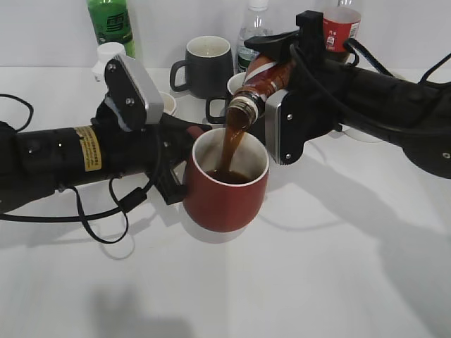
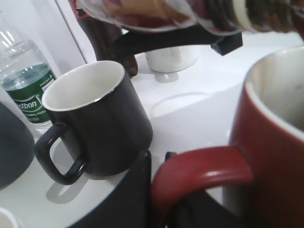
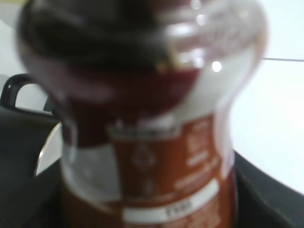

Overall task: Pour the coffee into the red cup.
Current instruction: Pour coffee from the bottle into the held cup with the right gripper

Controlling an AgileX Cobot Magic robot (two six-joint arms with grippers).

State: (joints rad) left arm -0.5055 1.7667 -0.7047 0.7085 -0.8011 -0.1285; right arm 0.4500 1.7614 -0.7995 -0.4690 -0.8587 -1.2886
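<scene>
The red cup (image 1: 227,189) is held upright above the table's middle with dark coffee pooled inside. My left gripper (image 1: 176,165) is shut on its loop handle (image 2: 202,168). My right gripper (image 1: 276,98) is shut on the coffee bottle (image 1: 262,79) and holds it tilted mouth-down over the cup. A brown stream (image 1: 231,144) of coffee falls from the bottle's mouth into the cup. The bottle fills the right wrist view (image 3: 147,118), and its blurred body crosses the top of the left wrist view (image 2: 180,12).
A grey mug (image 1: 204,65) and a black mug (image 2: 95,123) stand just behind the red cup. A green bottle (image 1: 110,24), a clear water bottle (image 1: 254,28) and a red-labelled cola bottle (image 1: 342,24) line the back. A white cup (image 2: 172,57) stands behind too.
</scene>
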